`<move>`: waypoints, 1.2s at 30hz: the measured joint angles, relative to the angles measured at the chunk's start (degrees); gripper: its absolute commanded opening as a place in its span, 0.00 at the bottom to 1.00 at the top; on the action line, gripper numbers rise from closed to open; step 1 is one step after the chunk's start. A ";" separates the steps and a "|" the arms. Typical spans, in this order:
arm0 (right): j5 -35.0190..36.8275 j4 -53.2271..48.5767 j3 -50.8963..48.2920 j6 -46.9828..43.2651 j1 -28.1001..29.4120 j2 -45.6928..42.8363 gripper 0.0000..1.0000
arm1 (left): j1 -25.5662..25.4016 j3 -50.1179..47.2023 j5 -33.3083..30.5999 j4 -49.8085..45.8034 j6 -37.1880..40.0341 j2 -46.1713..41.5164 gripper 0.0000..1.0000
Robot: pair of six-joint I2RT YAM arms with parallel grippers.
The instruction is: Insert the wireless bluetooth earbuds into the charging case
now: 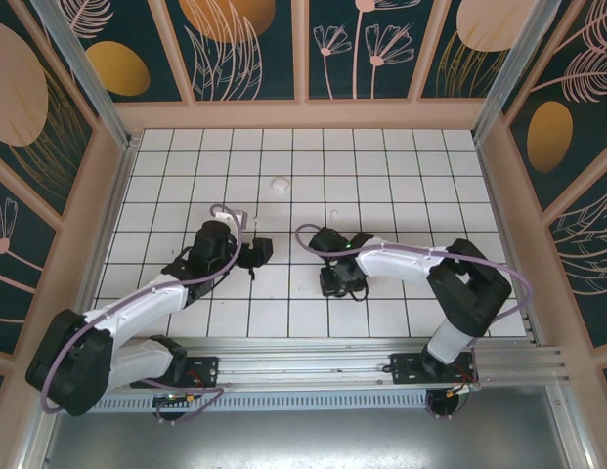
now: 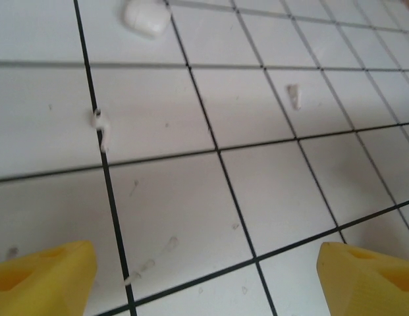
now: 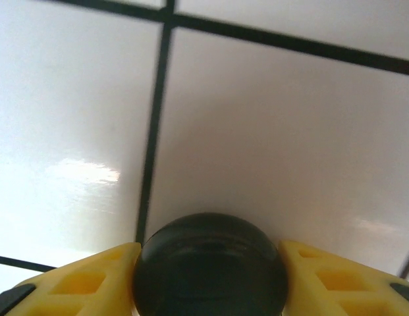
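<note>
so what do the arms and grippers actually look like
Both the left arm and right arm have glossy white links between bulky black joints. A lilac cable loops along each. The left gripper and right gripper have blocky yellow fingers with hollow cut-outs.

The left arm (image 1: 147,298) and the right arm (image 1: 401,262) each have glossy white rounded shells between bulky matte black joint housings, with a thin lilac cable (image 1: 303,234) looping alongside. Black base plates (image 1: 191,373) sit at six o'clock. The yellow plastic fingers (image 2: 46,276) have hollow rectangular cells.
</note>
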 measured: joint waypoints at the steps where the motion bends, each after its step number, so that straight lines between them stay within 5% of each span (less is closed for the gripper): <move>1: -0.55 0.07 -0.39 0.35 -1.40 -1.42 0.46 | 0.00 0.00 0.02 0.46 1.07 -1.49 0.87; 8: -1.79 0.33 2.49 3.23 -7.85 -13.92 0.45 | 0.00 -0.46 7.10 11.61 4.68 -6.29 0.85; 14: -1.86 0.81 10.43 6.32 -9.81 -22.64 0.44 | -2.49 -3.61 12.28 30.36 -0.61 -3.76 0.81; 24: -4.00 3.54 14.01 11.78 -10.27 -25.49 0.44 | -17.16 3.02 10.69 47.28 0.61 11.78 0.78; 36: -7.02 6.71 12.66 12.81 -10.27 -25.88 0.44 | -19.32 11.32 7.61 53.79 -3.13 24.72 0.63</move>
